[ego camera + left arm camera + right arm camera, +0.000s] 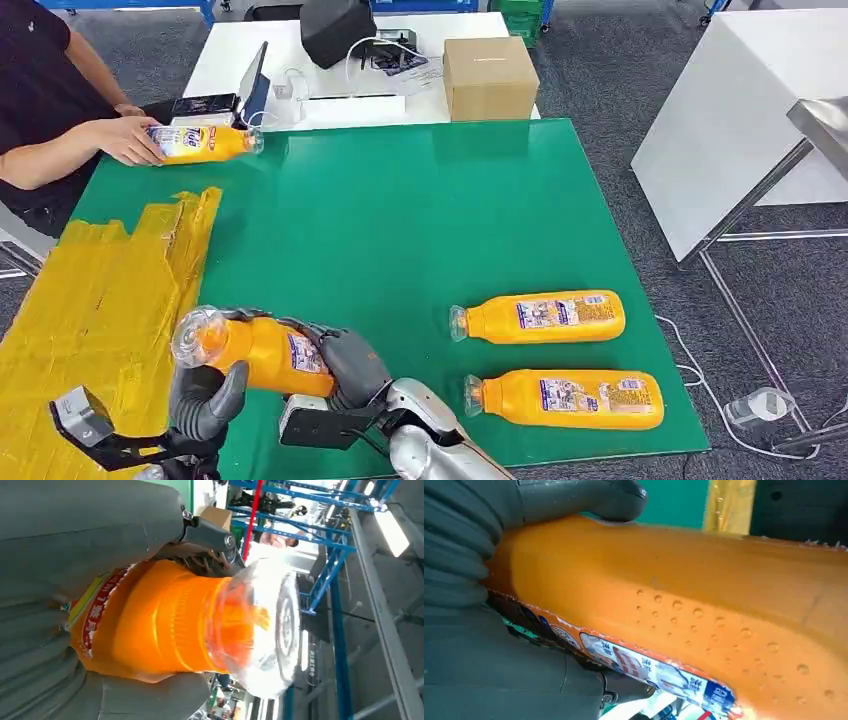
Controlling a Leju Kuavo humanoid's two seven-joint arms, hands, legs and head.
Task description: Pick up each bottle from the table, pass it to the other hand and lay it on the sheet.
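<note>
Four orange bottles in all — one (255,352) held between the robot's hands, two lying on the green table (400,220), at (545,317) and (570,398), and one (205,143) in a person's hand (128,138). One yellow sheet (100,300), one cardboard box (489,76) — and two white tables, at (340,60) and (740,110).

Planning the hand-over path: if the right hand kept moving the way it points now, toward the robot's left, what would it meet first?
Probably the left hand, already wrapped around the neck end of the same orange bottle that the right hand holds. Beyond it lies the yellow sheet. Depth is hard to judge.
</note>
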